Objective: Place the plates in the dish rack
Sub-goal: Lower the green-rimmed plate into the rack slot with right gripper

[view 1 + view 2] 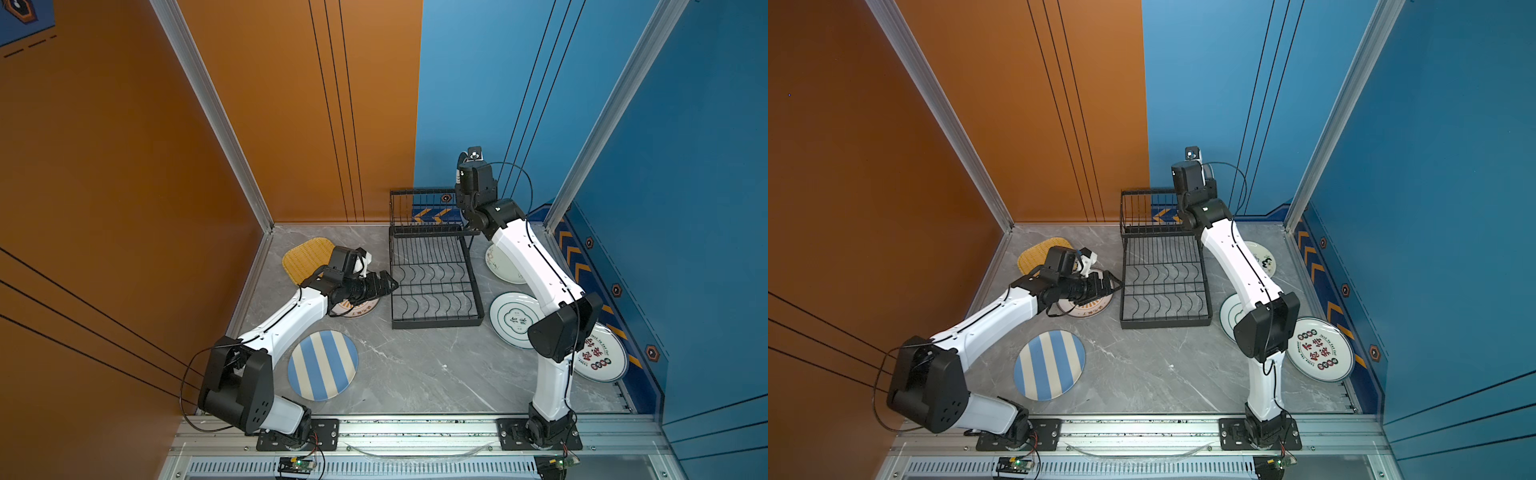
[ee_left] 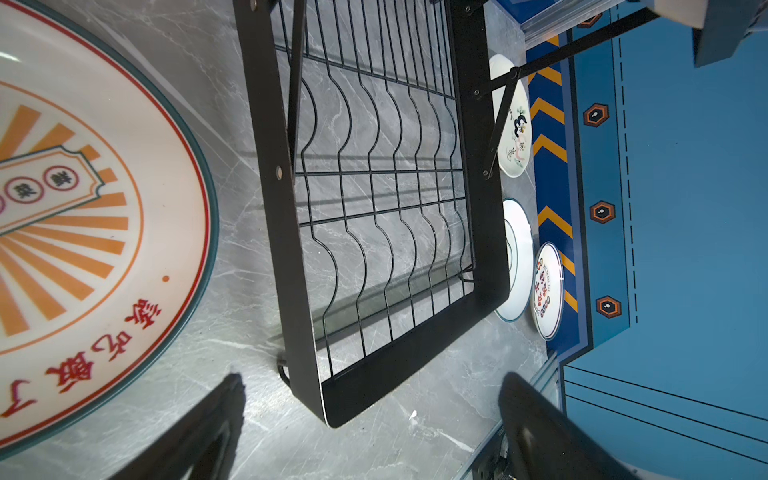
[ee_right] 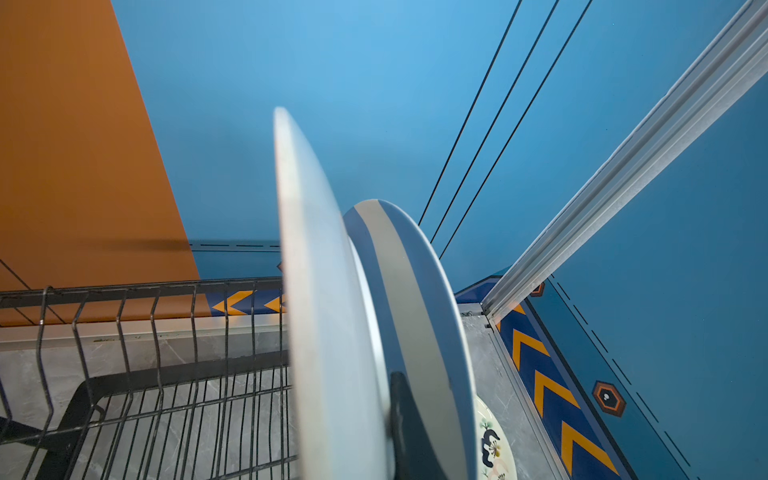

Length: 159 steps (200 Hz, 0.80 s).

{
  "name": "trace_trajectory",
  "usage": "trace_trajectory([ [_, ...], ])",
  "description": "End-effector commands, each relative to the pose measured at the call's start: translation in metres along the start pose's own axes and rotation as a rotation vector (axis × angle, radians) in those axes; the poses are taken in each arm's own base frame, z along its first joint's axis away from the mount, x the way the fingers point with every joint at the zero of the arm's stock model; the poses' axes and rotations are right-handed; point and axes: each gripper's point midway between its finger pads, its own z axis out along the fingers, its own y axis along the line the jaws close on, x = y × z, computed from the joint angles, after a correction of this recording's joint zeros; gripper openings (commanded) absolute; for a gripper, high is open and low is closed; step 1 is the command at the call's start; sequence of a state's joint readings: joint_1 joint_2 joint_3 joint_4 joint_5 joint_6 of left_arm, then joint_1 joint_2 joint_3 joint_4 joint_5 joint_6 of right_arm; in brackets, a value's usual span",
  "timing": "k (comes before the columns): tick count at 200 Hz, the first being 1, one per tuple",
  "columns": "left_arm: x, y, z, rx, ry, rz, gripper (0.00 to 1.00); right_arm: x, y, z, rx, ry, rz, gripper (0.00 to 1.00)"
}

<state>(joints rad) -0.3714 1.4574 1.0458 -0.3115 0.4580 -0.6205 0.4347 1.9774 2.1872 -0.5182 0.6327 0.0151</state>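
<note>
— Two plates are up by the dish rack [image 1: 434,286], and the other six are out on the table [image 1: 415,365]. Which one matters now?

— The pale plate [image 3: 324,291] at the right end effector [image 3: 390,415]. Its jaws are pinched nearly together. One dark finger [image 3: 405,415] shows against that plate's lower rim and the other is hidden, so I judge it gripped rather than see it outright.

— How does it lie?

— It stands on edge, rising straight up from the end effector, at the right end of the rack's raised shelf [image 3: 137,289]. The striped plate [image 3: 411,299] stands just beyond it, face to face and leaning a little away. Its foot is hidden, so I cannot tell whether it sits in the shelf or whether the two touch.

— So what's the move?

— Probably straight down, keeping the plate edge-on so the rim drops into a slot. I'd expect any twist to knock it against the striped one.

— And the left side?

— The left end effector [image 1: 388,286] hangs wide open, holding nothing. It is over the sunburst plate [image 2: 83,208], which lies flat just beside the rack's left rail. The left arm is plainly the nearer one to that plate, and to the yellow woven plate [image 1: 301,257] farther back.
</note>
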Motion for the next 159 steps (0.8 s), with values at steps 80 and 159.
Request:
trace_trajectory([
  [80, 0.001, 0.001, 0.002, -0.032, -0.008, -0.006, 0.97, -0.002, -0.001, 0.016, 0.021, -0.021, 0.068, 0.0],
  [159, 0.005, 0.001, 0.0, -0.035, -0.007, -0.007, 0.98, 0.007, -0.003, 0.012, 0.013, 0.009, 0.061, 0.16],
])
